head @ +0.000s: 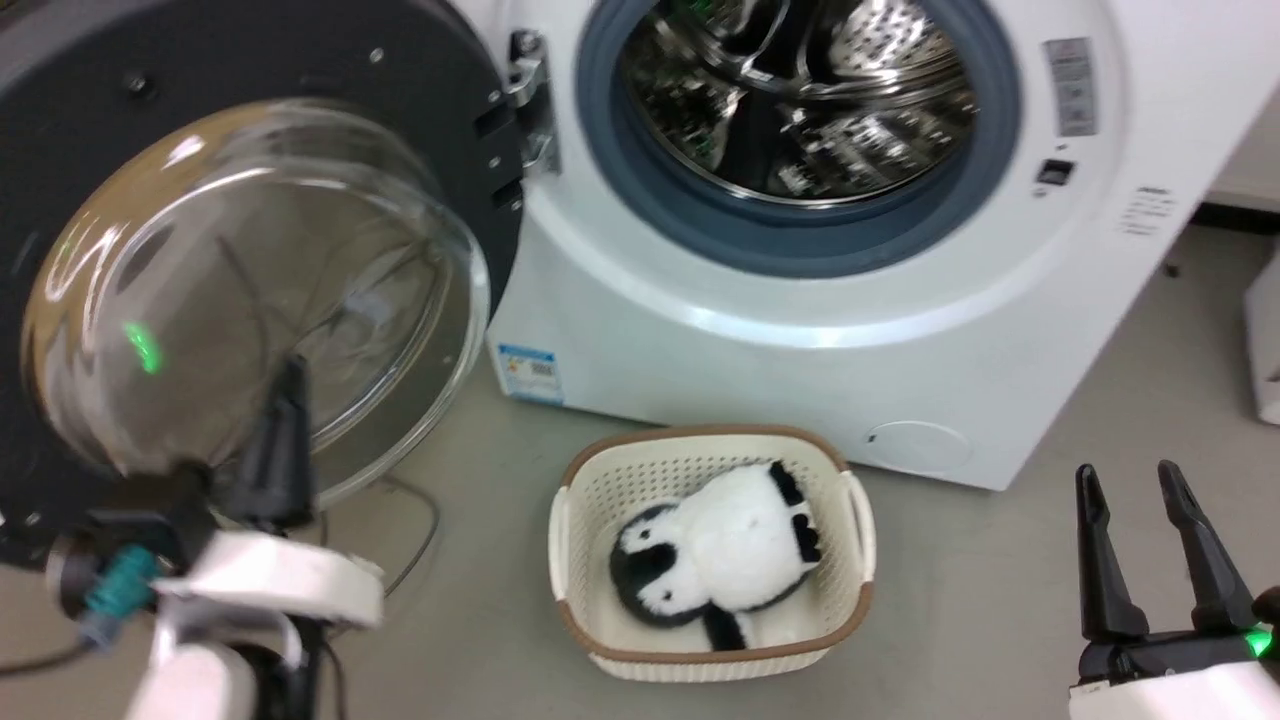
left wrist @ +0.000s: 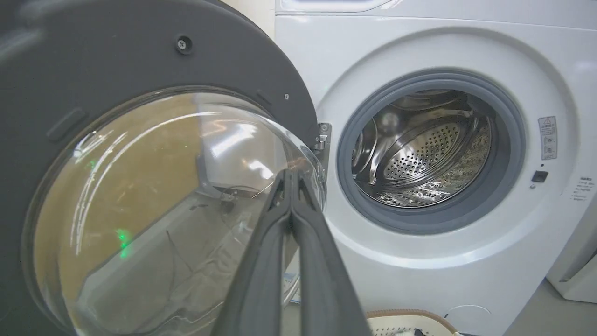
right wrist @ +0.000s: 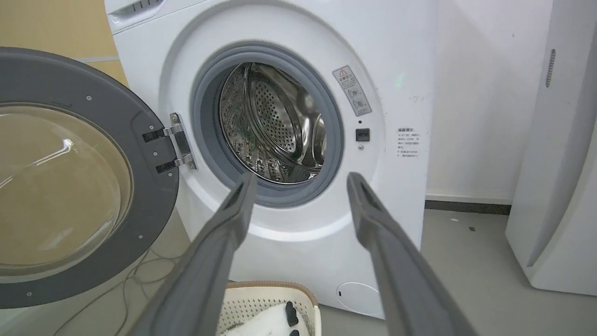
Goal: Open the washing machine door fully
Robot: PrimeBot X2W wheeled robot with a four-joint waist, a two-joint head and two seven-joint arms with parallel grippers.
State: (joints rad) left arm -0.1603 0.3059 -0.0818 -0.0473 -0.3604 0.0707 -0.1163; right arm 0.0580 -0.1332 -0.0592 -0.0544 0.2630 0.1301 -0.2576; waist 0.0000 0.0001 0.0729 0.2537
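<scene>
Left gripper (left wrist: 290, 176), fingers pressed together, points up before the wide-open round black glass-bowled door (head: 250, 290) of the white washing machine (head: 800, 350); right gripper (head: 1128, 478) low, fingers apart.

— What sort of place is this?
— A laundry corner, more test room than home. A washer (head: 800, 380) on bare grey floor (head: 1000, 600), a basket (head: 575, 540) with a plush toy (head: 740, 540) at its 6 o'clock.
— Anything else?
— Loose cables (right wrist: 140, 270) at 8 o'clock, a plain white wall (right wrist: 466, 93) and another white appliance (right wrist: 555, 186) at 3.
</scene>
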